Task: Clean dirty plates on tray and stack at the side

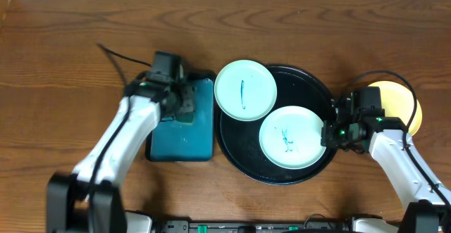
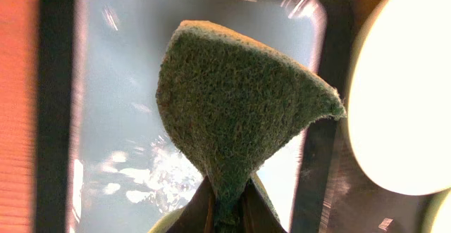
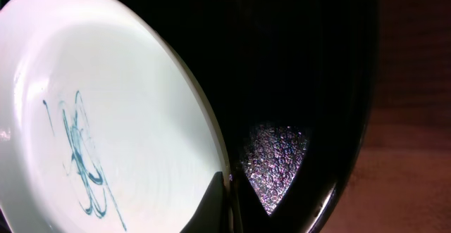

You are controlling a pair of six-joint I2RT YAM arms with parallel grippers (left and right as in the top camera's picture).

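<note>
clamping a green sponge [image 2: 239, 113], the left hand [image 2: 224, 213] faces two scribbled plates [image 1: 245, 90] [image 1: 290, 136] on the tray [image 1: 313, 92]; yellow plate [image 1: 405, 96] aside, right hand [image 1: 330, 133] state unclear.

**Our right end effector [image 3: 227, 194] pinches the rim of a scribbled mint plate [image 3: 134, 99] on the black tray [image 3: 296, 57].**

We see its two dark fingers [image 3: 210, 210] nearly together at the bottom edge. The plate's rim runs into the narrow gap between them, and one finger lies over the plate's inner face. The plate spreads left of the end effector and ahead of it, with its teal scribble [image 3: 81, 162] well to the left of the fingers. Ahead and to the right is the tray's dark floor, with a glinting, pebbled patch just right of the fingertips. Past the tray's raised rim, farther right, lies the brown wood-grain tabletop [image 3: 416, 120].
</note>
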